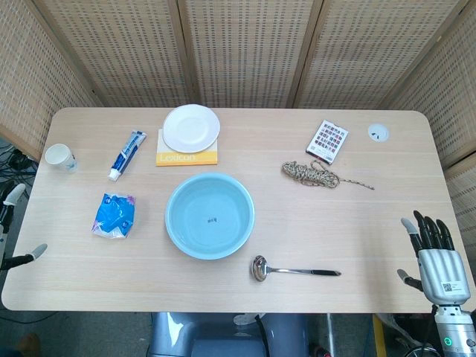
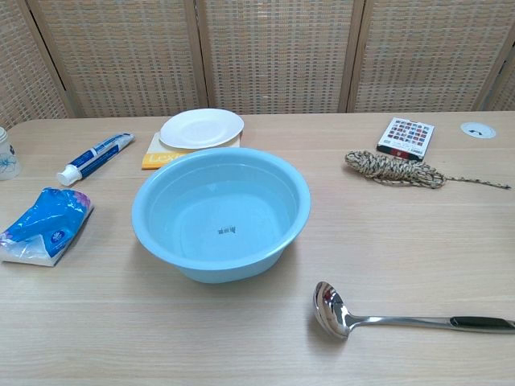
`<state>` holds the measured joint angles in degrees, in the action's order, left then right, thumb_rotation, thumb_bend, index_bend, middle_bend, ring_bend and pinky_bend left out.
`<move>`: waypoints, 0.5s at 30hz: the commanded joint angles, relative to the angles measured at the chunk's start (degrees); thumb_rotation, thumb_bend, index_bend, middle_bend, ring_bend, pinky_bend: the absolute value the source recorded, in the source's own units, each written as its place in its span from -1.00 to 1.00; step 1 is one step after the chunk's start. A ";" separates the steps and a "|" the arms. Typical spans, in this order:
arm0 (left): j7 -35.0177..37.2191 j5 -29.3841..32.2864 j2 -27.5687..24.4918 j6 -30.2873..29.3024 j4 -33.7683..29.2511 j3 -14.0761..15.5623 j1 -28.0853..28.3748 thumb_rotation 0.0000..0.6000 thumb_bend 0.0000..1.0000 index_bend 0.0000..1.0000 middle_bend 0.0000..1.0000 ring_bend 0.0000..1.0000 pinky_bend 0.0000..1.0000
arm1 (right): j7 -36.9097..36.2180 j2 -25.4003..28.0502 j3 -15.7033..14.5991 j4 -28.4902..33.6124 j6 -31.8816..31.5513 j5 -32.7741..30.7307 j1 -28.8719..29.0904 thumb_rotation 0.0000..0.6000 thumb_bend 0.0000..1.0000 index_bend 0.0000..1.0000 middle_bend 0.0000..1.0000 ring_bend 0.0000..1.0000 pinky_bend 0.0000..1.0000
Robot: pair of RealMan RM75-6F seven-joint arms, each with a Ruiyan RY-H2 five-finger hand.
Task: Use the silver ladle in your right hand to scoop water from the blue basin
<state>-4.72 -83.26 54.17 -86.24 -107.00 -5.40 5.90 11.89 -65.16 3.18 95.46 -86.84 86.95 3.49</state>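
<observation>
The right hand (image 1: 433, 256) hovers spread and empty off the surface (image 1: 387, 223) edge. The ladle (image 1: 294, 270) lies well to its left, beside the basin (image 1: 210, 215). A flat, thin handle could slip or skid into the basin.

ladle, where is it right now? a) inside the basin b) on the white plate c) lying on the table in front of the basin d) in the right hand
c: the ladle lies flat on the table just in front of the basin, while the right hand is off at the table's edge, holding nothing.
</observation>
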 commanded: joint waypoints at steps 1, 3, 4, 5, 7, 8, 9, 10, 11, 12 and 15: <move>-0.06 0.03 0.05 -0.01 -0.08 0.08 -0.05 1.00 -1.00 -1.00 -1.00 -1.00 -1.00 | 0.92 0.06 -0.11 0.31 0.55 -0.16 0.15 1.00 -1.00 -1.00 -1.00 -1.00 -1.00; -0.15 0.12 0.17 0.08 -0.02 0.08 -0.01 1.00 -1.00 -1.00 -1.00 -1.00 -1.00 | 1.19 0.43 -0.19 1.18 1.79 -1.03 0.42 1.00 -1.00 -1.00 -0.99 -1.00 -1.00; -0.18 0.20 0.17 0.29 -0.03 0.09 0.09 1.00 -1.00 -1.00 -1.00 -1.00 -1.00 | 1.58 0.51 -0.11 1.64 2.57 -1.58 0.71 1.00 -1.00 -1.00 -0.90 -0.93 -1.00; -0.15 0.28 0.18 0.41 -0.03 0.04 0.17 1.00 -1.00 -1.00 -1.00 -1.00 -1.00 | 2.01 0.49 -0.05 1.80 3.20 -1.84 1.04 1.00 -1.00 -1.00 -0.71 -0.76 -1.00; -0.26 0.57 0.34 0.67 0.03 -0.10 0.38 1.00 -1.00 -1.00 -1.00 -1.00 -1.00 | 3.87 0.46 -0.11 1.68 5.49 -2.07 2.30 1.00 -1.00 -1.00 -0.20 -0.24 -0.66; -0.41 0.68 0.43 0.81 0.09 -0.13 0.47 1.00 -1.00 -1.00 -1.00 -1.00 -1.00 | 4.68 0.46 -0.13 1.55 6.60 -2.08 2.97 1.00 -1.00 -1.00 0.08 0.08 -0.25; -0.68 0.82 0.54 1.06 0.15 -0.13 0.60 1.00 -1.00 -1.00 -1.00 -1.00 -1.00 | 5.60 0.50 -0.15 1.53 8.64 -2.35 4.08 1.00 -1.00 -1.00 0.24 0.26 0.08; -0.93 0.94 0.65 1.33 0.15 -0.11 0.75 1.00 -1.00 -1.00 -1.00 -1.00 -1.00 | 6.12 0.63 -0.20 1.88 11.09 -2.89 5.28 1.00 -1.00 -1.00 0.43 0.47 0.49; -1.15 1.07 0.77 1.60 0.16 -0.12 0.90 1.00 -1.00 -1.00 -1.00 -1.00 -1.00 | 6.33 0.85 -0.26 2.42 13.75 -3.43 6.59 1.00 -1.00 -1.00 0.57 0.63 0.76; -1.37 1.22 0.93 1.82 0.21 -0.13 1.03 1.00 -1.00 -1.00 -1.00 -1.00 -1.00 | 6.20 1.20 -0.40 3.10 16.66 -4.02 7.96 1.00 -1.00 -1.00 0.65 0.72 0.88; -2.32 2.11 1.31 2.50 0.37 -0.33 1.45 1.00 -1.00 -1.00 -1.00 -1.00 -1.00 | 5.30 1.99 -0.57 5.27 23.82 -5.91 11.39 1.00 -1.00 -0.98 0.88 0.96 1.00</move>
<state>-6.77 -81.44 55.33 -83.98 -106.69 -5.63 7.17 17.03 -64.09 2.87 98.50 -70.11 83.24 10.71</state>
